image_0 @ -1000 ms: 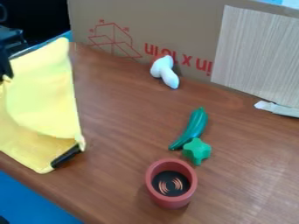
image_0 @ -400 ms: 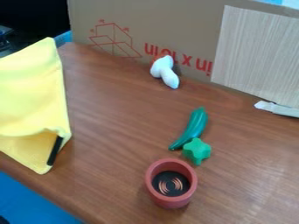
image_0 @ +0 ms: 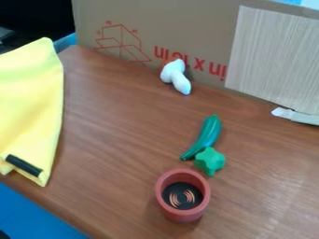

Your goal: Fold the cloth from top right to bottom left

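Cloth (image_0: 31, 102) is positioned at the left end of the desk (image_0: 124, 130), bottom corner near the front edge — black bar-shaped part (image_0: 24, 165) at that corner — finger state cannot be determined.

Black strip on the cloth: a slim, straight bar with long, nearly parallel edges and an even, dark surface.
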